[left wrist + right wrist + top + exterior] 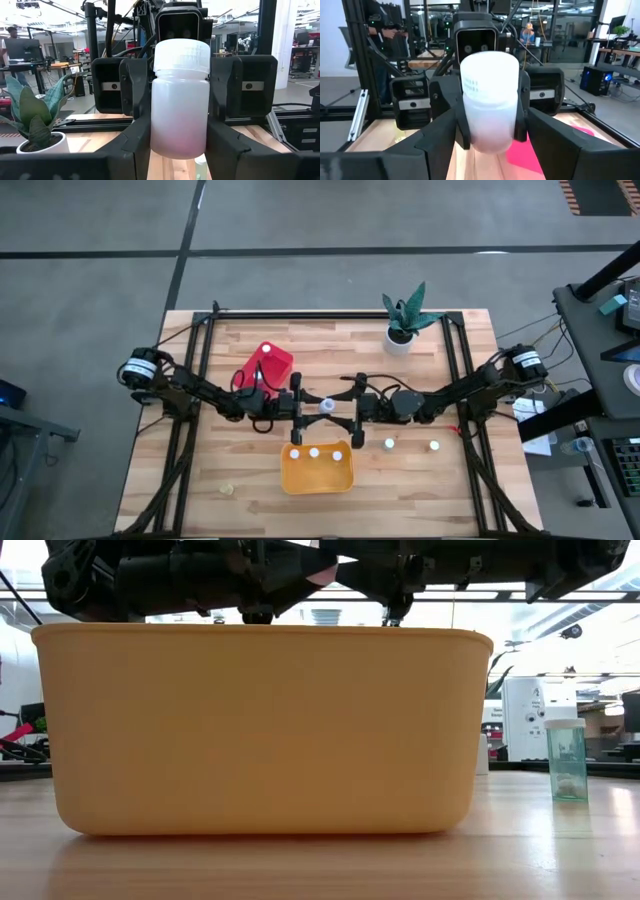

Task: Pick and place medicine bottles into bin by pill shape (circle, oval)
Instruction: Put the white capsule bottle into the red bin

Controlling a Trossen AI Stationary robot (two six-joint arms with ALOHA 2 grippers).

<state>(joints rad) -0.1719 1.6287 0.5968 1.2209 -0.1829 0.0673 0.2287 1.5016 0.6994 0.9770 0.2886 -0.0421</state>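
A small medicine bottle (326,406) with a white cap and a pale body hangs in mid-air over the table's middle, between my two grippers. My left gripper (177,152) comes from the table's left and is shut on it. My right gripper (490,150) comes from the right and faces it. It is open, with a finger on either side of the bottle (489,107). Just nearer stands the yellow-orange bin (290,475) with three white-capped bottles inside. The red bin (268,363) lies behind my left arm. My left gripper pinches the bottle's body (156,132) between its two fingers, low on its sides. The fingers lie about level and come from the table's left. The bottle stands upright, cap up, lifted clear of the table.
Two more bottles (389,444) (434,446) stand on the wood right of the yellow-orange bin; the low view shows one (568,760). A potted plant (402,330) stands at the far right. A small pale scrap (228,489) lies near the front left.
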